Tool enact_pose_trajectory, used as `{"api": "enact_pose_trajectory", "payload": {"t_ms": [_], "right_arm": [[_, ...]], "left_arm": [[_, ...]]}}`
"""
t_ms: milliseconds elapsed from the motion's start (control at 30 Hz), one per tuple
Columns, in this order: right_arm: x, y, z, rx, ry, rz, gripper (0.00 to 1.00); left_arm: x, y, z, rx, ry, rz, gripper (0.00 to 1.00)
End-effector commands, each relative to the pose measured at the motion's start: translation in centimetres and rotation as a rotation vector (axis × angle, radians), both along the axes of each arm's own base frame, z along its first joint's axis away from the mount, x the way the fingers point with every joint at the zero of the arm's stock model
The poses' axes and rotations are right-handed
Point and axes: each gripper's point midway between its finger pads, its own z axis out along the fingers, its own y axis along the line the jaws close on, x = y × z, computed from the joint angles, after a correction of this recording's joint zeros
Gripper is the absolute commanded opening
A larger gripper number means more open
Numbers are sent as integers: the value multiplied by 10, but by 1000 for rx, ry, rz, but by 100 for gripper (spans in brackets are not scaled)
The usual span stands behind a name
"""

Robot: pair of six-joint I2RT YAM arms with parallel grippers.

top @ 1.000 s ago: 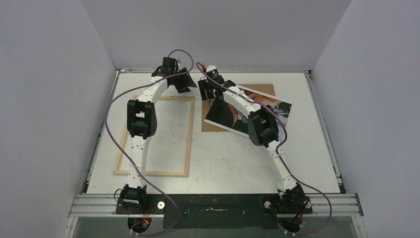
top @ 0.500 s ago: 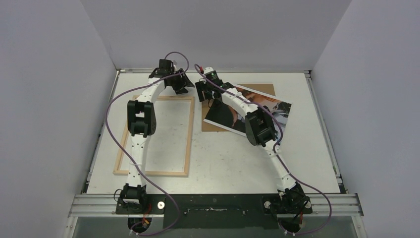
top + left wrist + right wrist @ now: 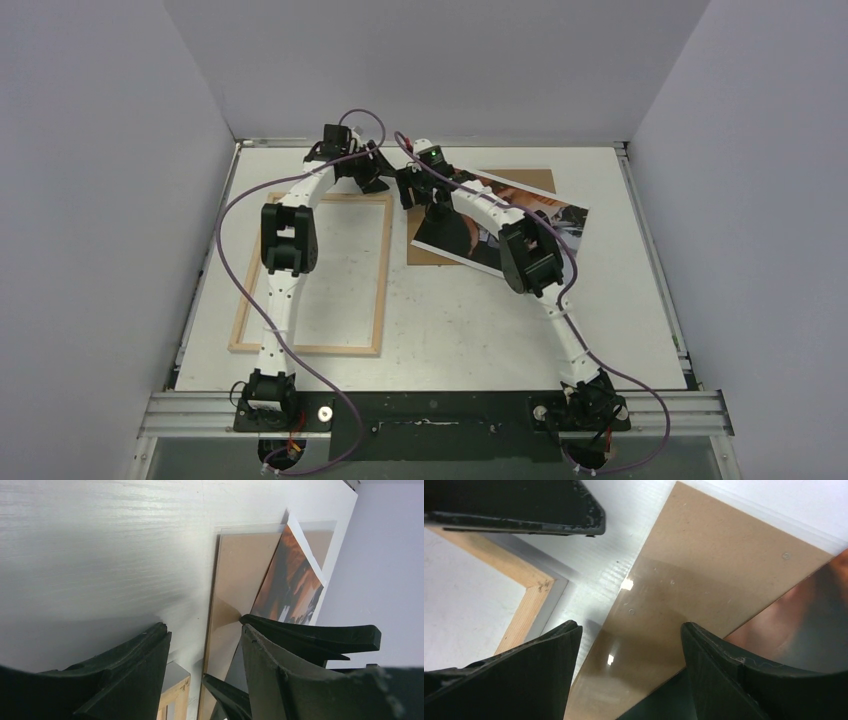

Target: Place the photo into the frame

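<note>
While both pairs of fingers stand apart and grip nothing, the task looks barely begun. The left fingers [image 3: 125,675] are spread, with the white bench [image 3: 100,555] and part of the brown backing board showing through the gap. They hang near the far edge of the bench, just beyond the far right corner of the frame [image 3: 383,290]. The right fingers [image 3: 734,680] are spread wider and sit close beside the left pair, over the left edge of the brown backing board [image 3: 724,530]. A clear sheet [image 3: 649,620] glints there on top of the board. Whether these fingers touch the sheet cannot be told from the pictures.

Further out, the photo [image 3: 565,218] lies face up and skewed on the backing board, in the far right part of the bench. One of its corners juts past the board's right edge, and the right arm hides its middle from above.

The frame lies flat on the left half of the bench, its pale wood side up. Bare bench shows through its opening, so nothing has gone into it. A strip of bench separates it from the board and the photo.

By this showing no step is finished. The photo has yet to be gripped, lifted off the board, carried left across the gap and laid squarely inside the opening.
</note>
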Motion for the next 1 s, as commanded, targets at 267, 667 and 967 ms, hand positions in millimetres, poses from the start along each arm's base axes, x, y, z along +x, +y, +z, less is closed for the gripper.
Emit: {"api": "enact_pose_trajectory", "payload": {"t_ms": [267, 667, 967], "right_arm": [[-64, 6, -29, 40, 219, 113, 73], [-37, -33, 2, -38, 161, -71, 72], [-59, -71, -2, -99, 251, -170, 77]], "left_arm": [[-3, -15, -11, -76, 6, -59, 53], [-3, -16, -14, -69, -8, -58, 53], [-4, -17, -16, -82, -8, -69, 52]]}}
